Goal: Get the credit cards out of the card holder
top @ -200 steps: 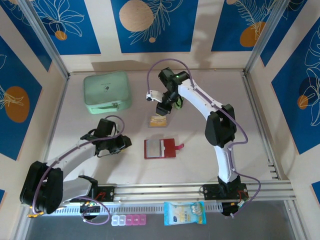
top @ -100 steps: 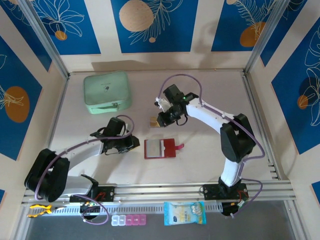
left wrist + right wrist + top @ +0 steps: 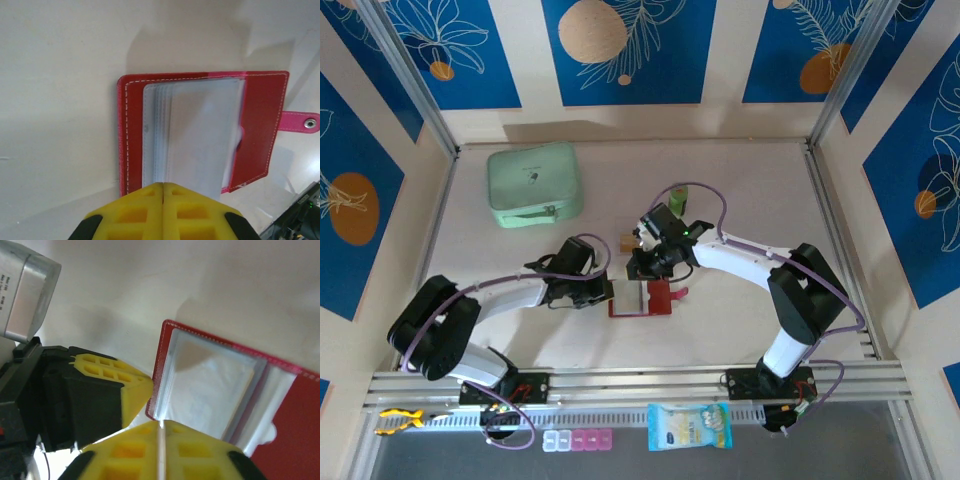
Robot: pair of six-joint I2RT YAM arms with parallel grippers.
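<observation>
From above: both arms are being brought newly onto the open card holder (image 3: 658, 299) on the desk (image 3: 750, 180), left claw (image 3: 606, 292) at its left edge, right claw (image 3: 642, 269) at its far edge; one credit card (image 3: 621, 241) is lying freed just beyond. Left wrist: the claw is being kept pinched shut, and no tan card is being shown in the clear sleeves (image 3: 200, 135). Right wrist: a thin pale gap, with nothing in it, is being left by the narrowed claw.

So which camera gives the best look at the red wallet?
The left wrist view: the red wallet lies open, nearly whole and sharp. The right wrist view shows part of it close up; the top view shows it small.
</observation>
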